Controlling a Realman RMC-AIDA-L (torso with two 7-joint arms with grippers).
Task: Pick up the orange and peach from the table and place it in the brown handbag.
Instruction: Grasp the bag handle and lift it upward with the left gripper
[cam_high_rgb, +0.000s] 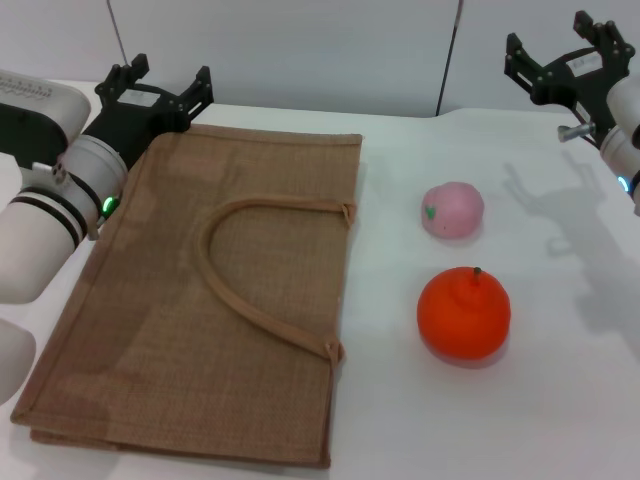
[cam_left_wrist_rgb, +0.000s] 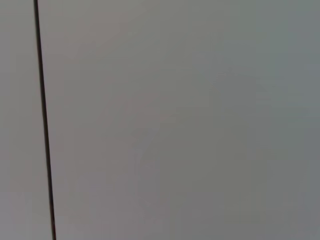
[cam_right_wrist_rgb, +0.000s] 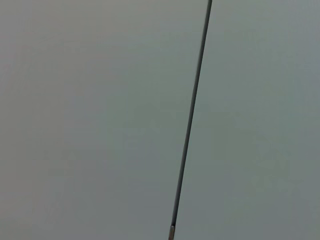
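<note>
White table (cam_high_rgb: 560, 400) before pale grey wall panels (cam_high_rgb: 300, 50), seemingly seamed.

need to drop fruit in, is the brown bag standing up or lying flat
Lying flat. The brown handbag rests on its side on the table, a handle spread across its upper face, no mouth gaping.

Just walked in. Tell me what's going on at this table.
Nothing is being handled yet. A brown handbag lies flat on the white table, its handles resting on top. To its right sit a peach and, nearer the robot, an orange, apart from each other and from the bag. The left gripper hangs open at the bag's far left corner; the right gripper hangs open above the table's far right. Both are empty. Both fruits still need to go into the bag.
</note>
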